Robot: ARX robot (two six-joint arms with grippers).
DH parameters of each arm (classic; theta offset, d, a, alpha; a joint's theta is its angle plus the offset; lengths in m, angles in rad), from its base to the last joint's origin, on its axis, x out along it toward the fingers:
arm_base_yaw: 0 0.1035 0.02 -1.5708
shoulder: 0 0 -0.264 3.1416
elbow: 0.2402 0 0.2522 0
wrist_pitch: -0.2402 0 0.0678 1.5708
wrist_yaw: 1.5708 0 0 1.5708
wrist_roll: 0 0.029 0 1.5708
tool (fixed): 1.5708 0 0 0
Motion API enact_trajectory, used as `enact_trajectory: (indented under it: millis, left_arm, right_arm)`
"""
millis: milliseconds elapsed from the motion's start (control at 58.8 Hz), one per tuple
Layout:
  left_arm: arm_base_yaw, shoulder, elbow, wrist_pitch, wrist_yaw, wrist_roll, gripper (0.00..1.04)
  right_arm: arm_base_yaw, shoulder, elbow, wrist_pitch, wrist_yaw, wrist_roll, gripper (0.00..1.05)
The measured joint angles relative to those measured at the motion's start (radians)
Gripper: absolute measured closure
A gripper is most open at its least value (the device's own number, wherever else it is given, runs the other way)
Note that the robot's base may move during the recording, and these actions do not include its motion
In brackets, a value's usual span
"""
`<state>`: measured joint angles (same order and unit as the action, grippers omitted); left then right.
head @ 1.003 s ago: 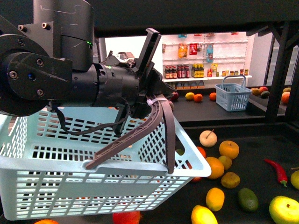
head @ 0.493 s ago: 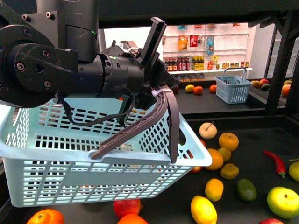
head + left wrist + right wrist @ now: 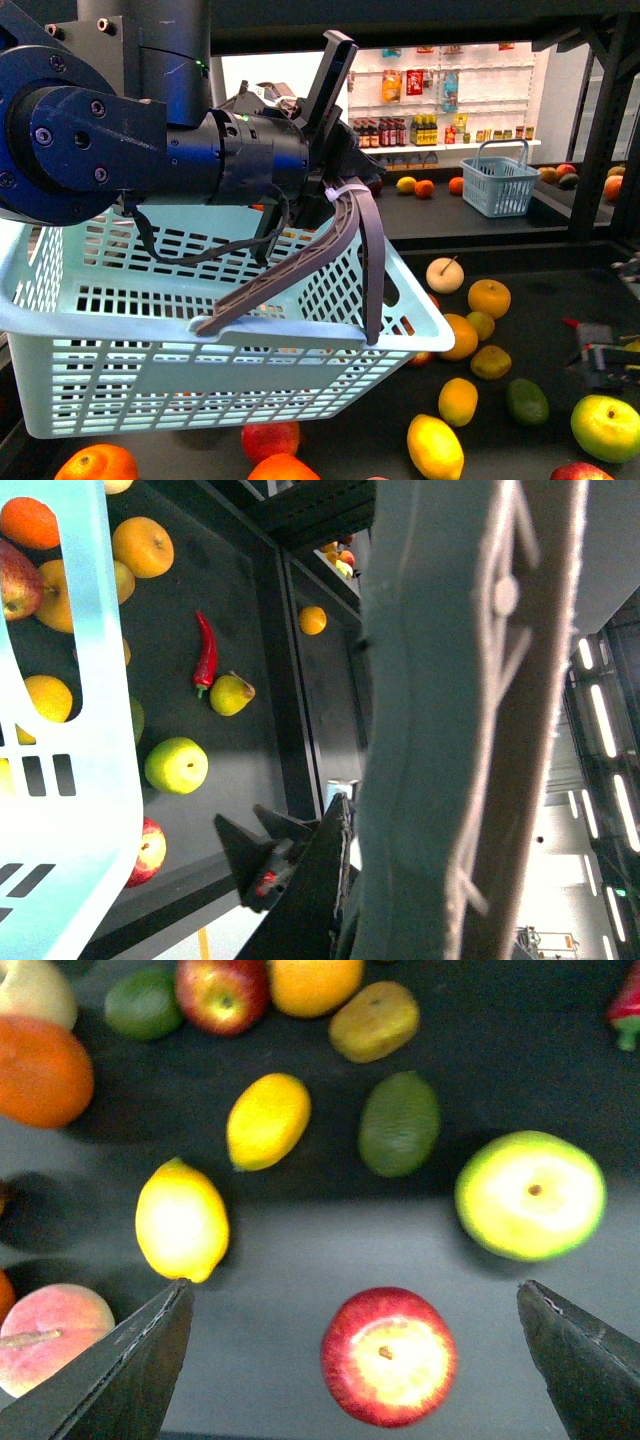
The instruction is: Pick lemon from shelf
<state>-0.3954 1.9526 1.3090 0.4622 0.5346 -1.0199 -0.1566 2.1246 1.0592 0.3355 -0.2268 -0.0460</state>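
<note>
On the shelf's [image 3: 560,290] dark lower tray, near its front edge, the lemon [image 3: 435,447] lay on its side, clear of everything. A smaller yellow citrus [image 3: 268,1120] and an avocado [image 3: 399,1123] sat just behind it, a peach [image 3: 45,1338] to one side and a red apple [image 3: 388,1355] to the other, with bare tray between. A pale blue basket [image 3: 200,330] hung by its handle at the left gripper [image 3: 330,170] and blocked much of the tray; how those jaws stood I couldn't tell. The right gripper [image 3: 355,1285] hovered above the fruit, spread wide and empty.
</note>
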Motion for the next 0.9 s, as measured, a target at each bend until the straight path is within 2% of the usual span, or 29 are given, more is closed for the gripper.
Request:
enact_trajectory:
  millis: [289,544,901]
  left_arm:
    - [0.0,0.0,0.0,0.0,-0.003,0.002,0.98]
    - [0.001,0.0,0.0,0.0,-0.01,0.006,0.98]
    - [0.001,0.0,0.0,0.0,0.004,0.002,0.98]
  right_arm:
    - [0.146,0.225,0.14,0.025,-0.002,-0.165,0.07]
    - [0.278,0.353,0.28,0.025,-0.01,-0.21,0.07]
    - [0.297,0.477,0.42,0.006,0.025,-0.263,0.07]
